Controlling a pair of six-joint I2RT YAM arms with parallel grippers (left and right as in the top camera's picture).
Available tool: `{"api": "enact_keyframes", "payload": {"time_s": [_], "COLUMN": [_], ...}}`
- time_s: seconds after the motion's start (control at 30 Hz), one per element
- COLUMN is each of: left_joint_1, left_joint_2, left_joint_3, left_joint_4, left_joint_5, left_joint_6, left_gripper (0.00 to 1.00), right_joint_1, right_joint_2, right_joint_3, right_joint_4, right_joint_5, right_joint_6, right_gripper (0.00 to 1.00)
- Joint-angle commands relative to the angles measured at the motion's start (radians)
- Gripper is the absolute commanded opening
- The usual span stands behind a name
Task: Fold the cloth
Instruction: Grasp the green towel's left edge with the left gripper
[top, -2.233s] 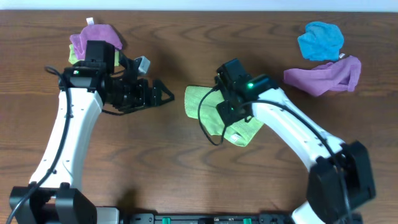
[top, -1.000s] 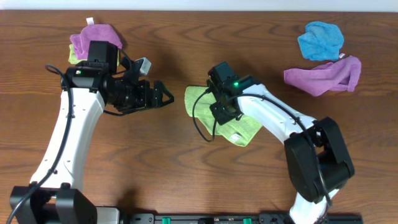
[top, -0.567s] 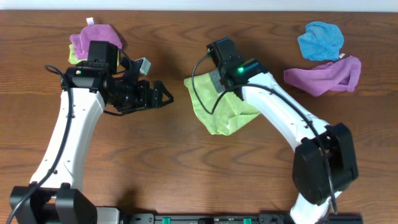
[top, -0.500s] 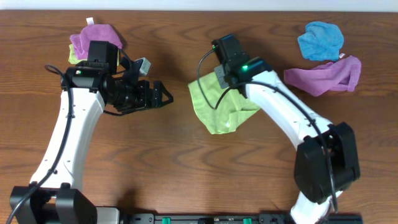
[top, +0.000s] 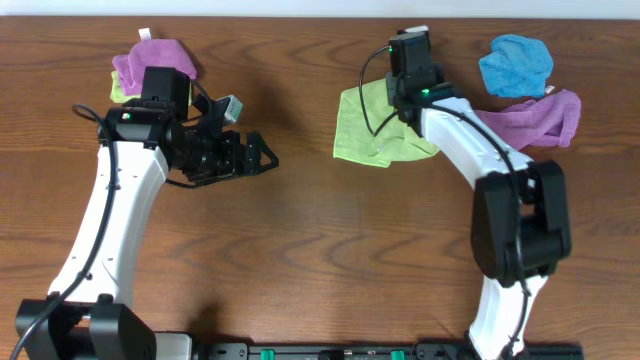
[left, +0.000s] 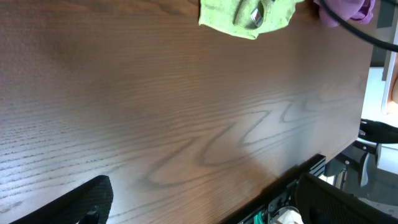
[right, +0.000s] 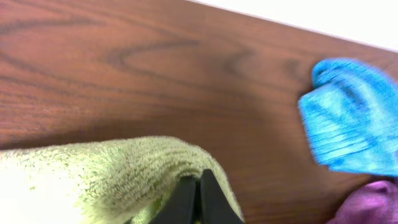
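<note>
The lime-green cloth (top: 372, 128) lies rumpled at the table's far centre-right, partly lifted. It shows in the right wrist view (right: 118, 171) and small at the top of the left wrist view (left: 245, 14). My right gripper (top: 405, 92) is shut on the cloth's edge, its black fingertips (right: 194, 193) pinched together under a fold of green terry. My left gripper (top: 262, 155) is open and empty, well left of the cloth, its two fingers (left: 205, 199) spread over bare wood.
A bright blue cloth (top: 515, 64) and a purple cloth (top: 530, 120) lie at the far right, close to my right arm; both show in the right wrist view (right: 354, 124). A purple cloth over a green one (top: 150, 58) lies at the far left.
My right gripper has dragged the green cloth from the table's centre toward the far right, lifting its edge. My left arm has stayed still.
</note>
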Motion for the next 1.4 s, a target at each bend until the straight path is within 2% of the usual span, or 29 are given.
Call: {"api": "enact_keyframes", "payload": {"time_s": [0.0, 0.03, 0.13, 0.2, 0.23, 0.3, 0.43, 0.57, 0.7, 0.8, 0.9, 0.97, 1.37], "left_joint_1": [-0.003, -0.003, -0.011, -0.028, -0.047, -0.085, -0.169, -0.224, -0.245, -0.253, -0.269, -0.289, -0.394], "left_joint_2": [-0.009, -0.009, -0.007, 0.002, 0.011, 0.035, 0.111, 0.184, 0.222, 0.257, 0.291, 0.330, 0.446], "left_joint_3": [0.021, 0.021, 0.020, 0.020, 0.020, 0.020, 0.020, 0.021, 0.021, 0.021, 0.021, 0.021, 0.024], "left_joint_4": [0.000, 0.000, 0.002, 0.014, 0.027, 0.056, 0.123, 0.220, 0.376, 0.529, 0.616, 0.674, 0.734], "left_joint_5": [-0.004, -0.004, -0.005, -0.021, -0.039, -0.069, -0.105, -0.108, -0.109, -0.108, -0.109, -0.110, -0.107], "left_joint_6": [0.023, 0.023, 0.023, 0.022, 0.016, -0.008, -0.080, -0.166, -0.224, -0.293, -0.314, -0.335, -0.382], "left_gripper": [0.95, 0.95, 0.95, 0.95, 0.95, 0.95, 0.95, 0.95, 0.95, 0.95, 0.95, 0.96, 0.95], "right_joint_1": [0.024, 0.032, 0.056, 0.074, 0.087, 0.110, 0.146, 0.137, 0.100, 0.064, 0.038, 0.016, -0.030], "right_joint_2": [0.014, 0.014, -0.002, -0.019, -0.039, -0.073, -0.168, -0.255, -0.260, -0.254, -0.254, -0.254, -0.254], "right_joint_3": [0.011, 0.011, 0.014, 0.019, 0.027, 0.042, 0.078, 0.090, 0.087, 0.083, 0.083, 0.083, 0.082], "right_joint_4": [0.008, 0.008, 0.013, 0.002, -0.025, -0.082, -0.272, -0.532, -0.686, -0.723, -0.737, -0.756, -0.777], "right_joint_5": [0.016, 0.026, 0.109, 0.139, 0.144, 0.140, 0.124, -0.093, -0.129, -0.148, -0.152, -0.176, -0.241], "right_joint_6": [0.010, 0.017, 0.047, 0.046, 0.047, 0.068, 0.208, 0.395, 0.517, 0.535, 0.568, 0.595, 0.610], "right_gripper": [0.41, 0.54, 0.79, 0.87, 0.94, 0.99, 0.99, 0.98, 0.93, 0.86, 0.81, 0.81, 0.80]}}
